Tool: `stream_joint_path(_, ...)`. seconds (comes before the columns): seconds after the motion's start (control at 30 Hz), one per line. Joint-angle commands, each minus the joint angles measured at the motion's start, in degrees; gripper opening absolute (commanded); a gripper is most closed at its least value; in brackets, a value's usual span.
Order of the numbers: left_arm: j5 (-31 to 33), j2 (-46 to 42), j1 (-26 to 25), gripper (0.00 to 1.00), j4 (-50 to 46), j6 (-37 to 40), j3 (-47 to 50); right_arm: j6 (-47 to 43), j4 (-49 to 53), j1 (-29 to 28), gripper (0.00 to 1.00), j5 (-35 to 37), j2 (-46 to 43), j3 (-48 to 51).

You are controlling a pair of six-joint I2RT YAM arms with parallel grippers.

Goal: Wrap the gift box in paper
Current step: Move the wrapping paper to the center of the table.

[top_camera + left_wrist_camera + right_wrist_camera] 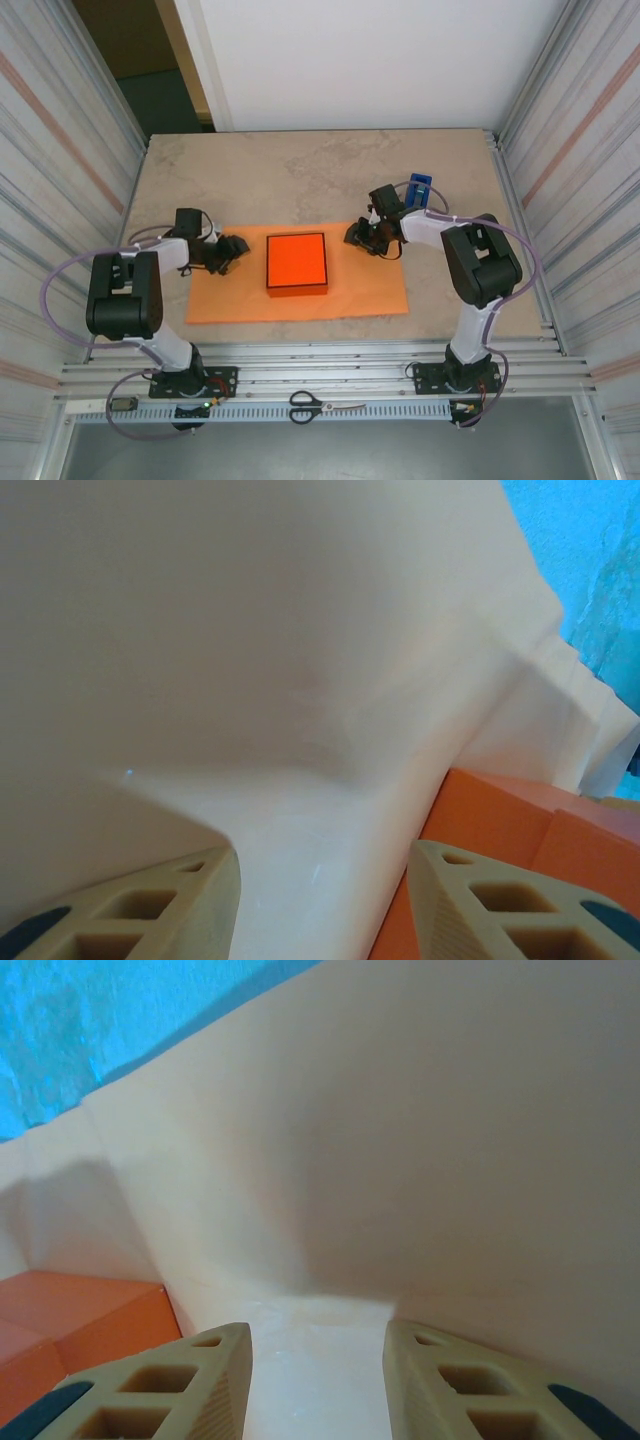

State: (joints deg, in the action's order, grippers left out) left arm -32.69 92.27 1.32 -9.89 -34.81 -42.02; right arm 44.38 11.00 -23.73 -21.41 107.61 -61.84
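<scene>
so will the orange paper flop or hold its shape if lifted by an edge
Probably flops: the paper bends softly beside the gift box. Likely light, a thin sheet; the box should pin its middle.

Far half of the tabletop (290, 180) is wide open. In the middle the gift box (297, 262) blocks the way, left tool (232, 250) near its left side, right tool (362, 236) off its far-right corner, blue tape dispenser (419, 186) just behind, toward the right edge.

I see a blue tape dispenser (419, 186) toward the table's (300, 180) far right, and black-handled scissors (322, 406) lying on the near rail (400, 411).
</scene>
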Motion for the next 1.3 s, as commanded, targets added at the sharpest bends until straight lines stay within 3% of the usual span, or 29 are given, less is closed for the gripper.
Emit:
stream_joint_path(0.0, 3.0, 1.4, 0.9, 0.49, 0.5, 0.1, -0.9, -1.9, 1.1, 0.6, 0.41, -1.5, 2.9, -2.2)
stream_joint_path(0.13, 0.2, -1.1, 1.0, 0.55, 1.0, 0.3, -1.5, -2.5, 2.1, 0.6, 0.43, -1.6, 1.2, -3.3)
stream_joint_path(0.3, -4.7, -7.9, 0.6, 0.65, -0.1, 2.3, -3.8, -5.0, 5.1, 0.2, 0.54, 0.5, -7.7, -2.5)
stream_joint_path(0.53, -8.3, -12.2, -5.3, 0.82, -4.0, 6.4, -5.4, -6.2, 8.8, 2.6, 0.66, 5.3, -20.5, 6.2)
stream_joint_path(0.8, -2.9, -11.4, -11.2, 0.83, -9.4, 10.6, -7.8, -2.5, 7.3, 8.4, 0.73, 2.4, -27.4, 18.4)
stream_joint_path(1.07, -5.8, -8.5, -11.6, 0.84, -8.9, 12.1, -8.3, -2.9, 8.4, 14.8, 0.77, -2.1, -30.7, 24.0)
stream_joint_path(1.27, -6.7, -4.7, -12.2, 0.82, -8.1, 12.1, -9.7, -4.6, 11.0, 15.1, 0.78, -1.5, -30.7, 24.1)
